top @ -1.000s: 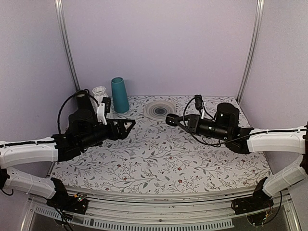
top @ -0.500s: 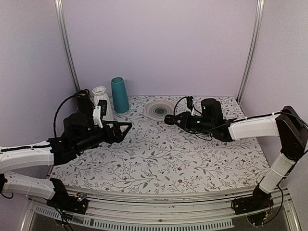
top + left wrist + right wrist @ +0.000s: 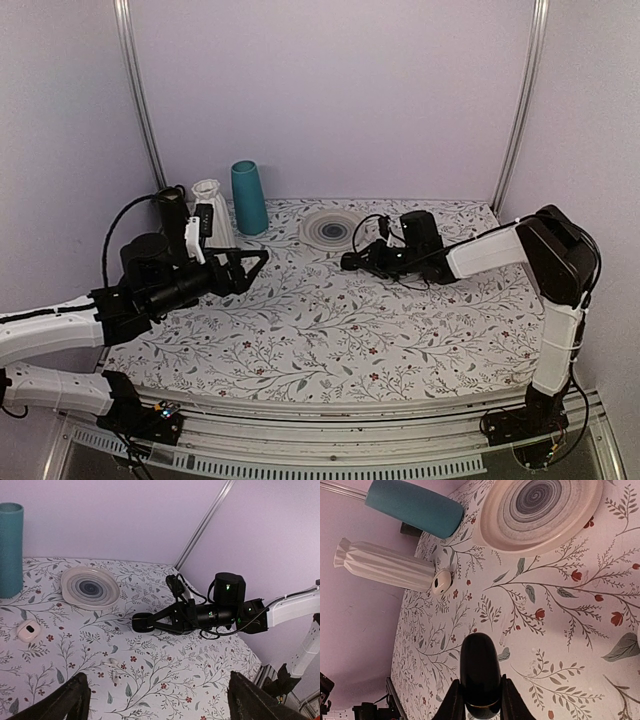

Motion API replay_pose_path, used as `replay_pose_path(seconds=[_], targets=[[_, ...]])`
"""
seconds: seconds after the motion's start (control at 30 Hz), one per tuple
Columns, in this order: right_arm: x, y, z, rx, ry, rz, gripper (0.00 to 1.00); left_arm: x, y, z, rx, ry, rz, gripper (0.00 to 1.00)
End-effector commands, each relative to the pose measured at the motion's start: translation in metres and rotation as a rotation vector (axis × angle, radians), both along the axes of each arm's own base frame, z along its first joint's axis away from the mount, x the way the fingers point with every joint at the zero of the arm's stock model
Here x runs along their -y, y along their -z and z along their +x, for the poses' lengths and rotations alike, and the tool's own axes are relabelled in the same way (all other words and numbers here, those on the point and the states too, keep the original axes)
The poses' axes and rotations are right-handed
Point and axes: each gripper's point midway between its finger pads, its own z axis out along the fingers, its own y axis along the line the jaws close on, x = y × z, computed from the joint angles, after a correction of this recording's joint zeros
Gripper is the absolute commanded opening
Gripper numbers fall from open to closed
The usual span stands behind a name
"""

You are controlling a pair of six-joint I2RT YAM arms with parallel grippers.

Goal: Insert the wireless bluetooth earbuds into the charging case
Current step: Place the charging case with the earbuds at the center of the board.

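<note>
My right gripper (image 3: 352,262) is shut on the charging case (image 3: 480,672), a closed black pebble, and holds it low over the floral cloth near the plate. The case also shows in the left wrist view (image 3: 142,622). No black earbuds show in any view. Two tiny white earbud-shaped pieces (image 3: 111,662) lie side by side on the cloth, in front of my left gripper. My left gripper (image 3: 255,268) is open and empty, its fingers (image 3: 75,700) spread wide above the cloth to the left of the case.
A ringed round plate (image 3: 332,229) lies at the back centre. A teal cup (image 3: 248,197) and a white ribbed vase (image 3: 208,205) stand at the back left. A white oval case (image 3: 27,630) lies open on the cloth near the vase (image 3: 441,581).
The right arm has stretched out and dropped lower, with the black case still in its grip. The left gripper has drawn back a little to the left.
</note>
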Motion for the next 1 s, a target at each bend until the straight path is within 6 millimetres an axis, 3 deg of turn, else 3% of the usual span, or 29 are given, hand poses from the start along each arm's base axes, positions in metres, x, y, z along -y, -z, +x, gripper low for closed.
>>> replay_pose_path(seconds=[0.0,0.33,0.63,0.97], targets=[[-0.006,0.003,0.009,-0.030,-0.016,0.017,0.03,-0.010,0.001,-0.001,-0.010,-0.024,0.002,0.96],[0.000,0.031,0.012,-0.106,0.004,-0.004,0.04,-0.012,0.003,0.000,-0.014,-0.034,0.011,0.96],[0.004,0.041,0.012,-0.135,0.009,-0.029,0.14,-0.010,0.004,0.001,-0.019,-0.030,0.015,0.96],[0.004,0.045,0.014,-0.143,0.011,-0.045,0.15,-0.009,0.005,0.001,-0.020,-0.026,0.016,0.96]])
